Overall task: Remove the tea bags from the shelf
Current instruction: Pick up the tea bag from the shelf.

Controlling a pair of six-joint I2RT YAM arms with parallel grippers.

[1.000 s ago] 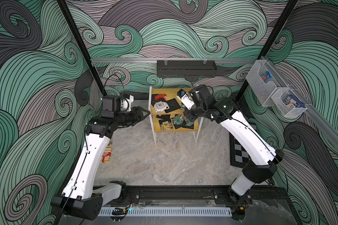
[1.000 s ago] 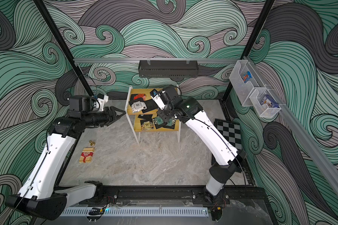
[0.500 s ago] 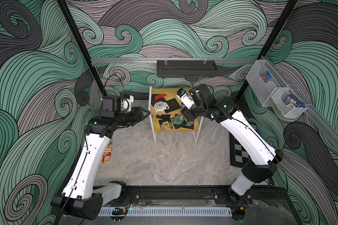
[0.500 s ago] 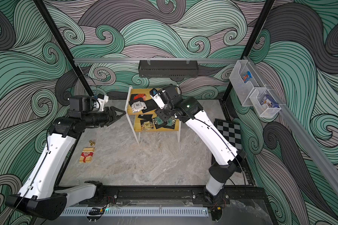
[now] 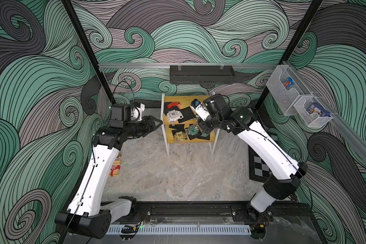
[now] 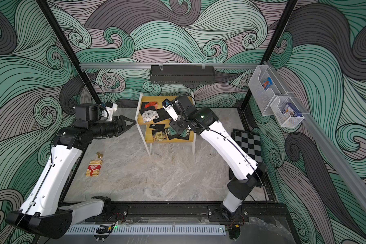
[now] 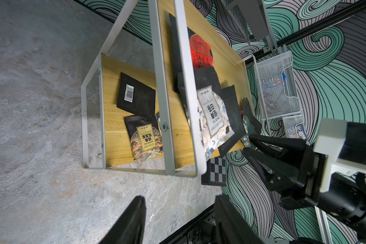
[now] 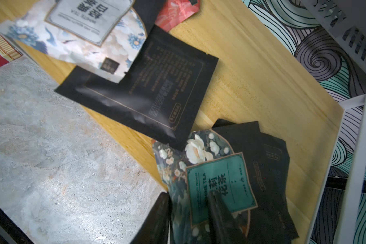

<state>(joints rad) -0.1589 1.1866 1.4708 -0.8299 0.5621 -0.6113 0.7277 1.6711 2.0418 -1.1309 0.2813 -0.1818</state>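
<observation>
The shelf (image 5: 170,138) (image 6: 148,138) stands at the back, with several tea bags on both yellow boards. The upper board holds a white-labelled tea bag (image 5: 173,115) (image 7: 211,114), a red one (image 7: 201,55), a black-backed one (image 8: 156,95) and a teal-labelled one. On the lower board lie a gold-labelled bag (image 7: 146,139) and a teal-labelled bag (image 8: 218,181). My right gripper (image 5: 203,130) (image 8: 190,211) is at the upper board's right end. Its jaws stand a little apart, one finger on the teal label and the other at the bag's edge. My left gripper (image 5: 159,122) (image 7: 178,202) hovers open and empty, left of the shelf.
A red-and-cream striped box (image 6: 94,168) and small brass pieces (image 6: 99,156) lie on the floor at the left. A checkerboard (image 6: 246,145) lies at the right. A dark tray (image 5: 201,75) hangs on the back wall, and clear bins (image 5: 298,99) on the right wall.
The right gripper's jaws opened and have come partway together again at the teal-labelled bag. The left arm has not moved.
</observation>
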